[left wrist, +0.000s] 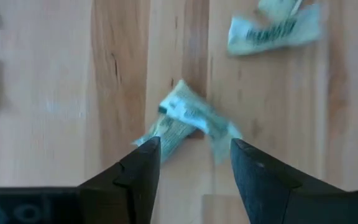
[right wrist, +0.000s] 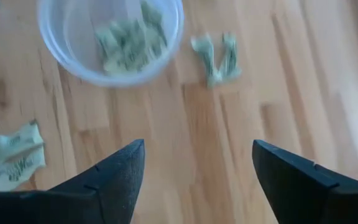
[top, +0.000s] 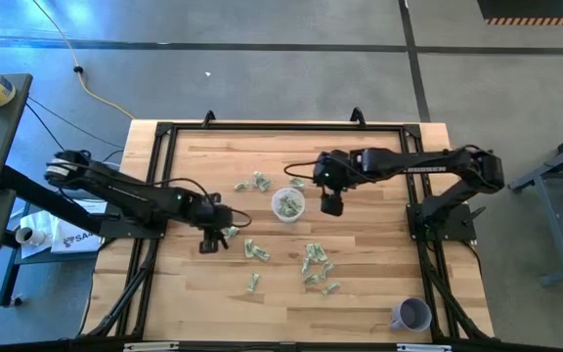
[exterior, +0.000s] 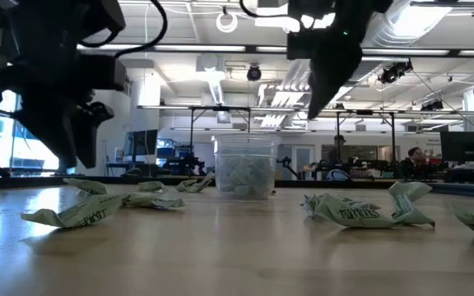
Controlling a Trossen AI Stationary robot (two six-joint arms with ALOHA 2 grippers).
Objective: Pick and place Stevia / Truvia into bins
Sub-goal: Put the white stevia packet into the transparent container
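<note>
Left gripper (left wrist: 194, 171), jaws spread and empty, hangs over a crumpled packet (left wrist: 188, 118); right gripper (right wrist: 197, 174), likewise open and empty, sits beside the clear cup (top: 287, 204) (packets already inside). If you close off-centre, the packet may well slip sideways.

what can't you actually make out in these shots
- How many green and white paper packets lie in the small round clear plastic cup: too small from above, frosted wall in the low view, blurred in the right wrist view.
- Print on the packet ahead of the left gripper: blurred there.
- Inside of the opaque lavender cup: too small, in the high view only.
- Right gripper, jaws apart: arm cut off by the edge.
</note>
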